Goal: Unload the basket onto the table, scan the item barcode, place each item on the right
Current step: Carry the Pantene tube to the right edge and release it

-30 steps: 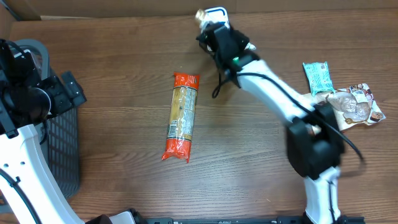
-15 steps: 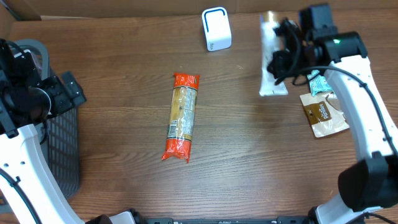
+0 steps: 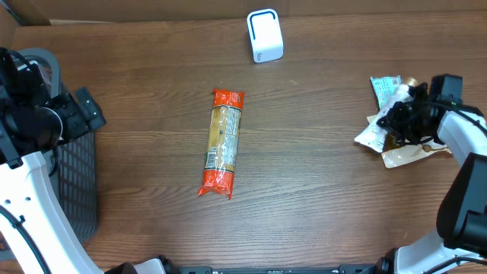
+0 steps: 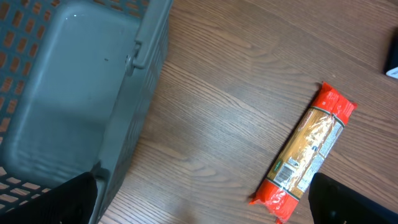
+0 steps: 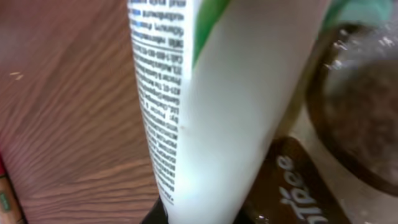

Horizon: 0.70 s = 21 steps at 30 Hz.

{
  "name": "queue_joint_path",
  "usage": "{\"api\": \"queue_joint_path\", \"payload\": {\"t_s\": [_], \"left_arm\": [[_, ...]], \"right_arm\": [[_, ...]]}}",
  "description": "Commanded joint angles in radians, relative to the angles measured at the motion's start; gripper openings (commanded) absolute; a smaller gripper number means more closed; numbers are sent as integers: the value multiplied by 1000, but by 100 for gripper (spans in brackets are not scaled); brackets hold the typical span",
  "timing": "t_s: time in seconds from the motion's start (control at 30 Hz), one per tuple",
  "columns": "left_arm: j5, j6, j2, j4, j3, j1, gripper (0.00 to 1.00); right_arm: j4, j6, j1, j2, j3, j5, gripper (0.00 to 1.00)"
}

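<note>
Right claw (image 3: pixel 392 122) clamped on the white packet (image 3: pixel 367 137), low over the snack pile (image 3: pixel 403 156) and well apart from the scanner (image 3: pixel 265 36); left claw (image 3: pixel 85 113) spread wide beside the basket (image 3: pixel 80 183); we judge the limp packet may slip or drag neighbours.

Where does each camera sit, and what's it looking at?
Overhead: above the table, looking down; left gripper and right gripper show.
Left wrist: on left arm, facing basket and pasta packet; own fingertips show.
Right wrist: on right arm, close against its gripped white packet.
Shared: pasta packet, in overhead and left wrist.
</note>
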Motion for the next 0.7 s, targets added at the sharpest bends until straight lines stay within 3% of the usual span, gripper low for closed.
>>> {"api": "queue_joint_path", "payload": {"t_s": [0.0,0.07,0.17,0.37,0.67], "left_arm": [[7,15,-2,2,2,2,100],[8,15,-2,2,2,2,100],[7,15,-2,2,2,2,99],[7,15,-2,2,2,2,100],[7,15,-2,2,2,2,100]], "right_arm": [[2,14,3,-27,1,8,6],[-13,14,3,-27,1,7,35],[-46,14,3,-27,1,3,51],[-135,2,3,-28,21,1,54],[-317,-51,47,-145,155,-116,50]]}}
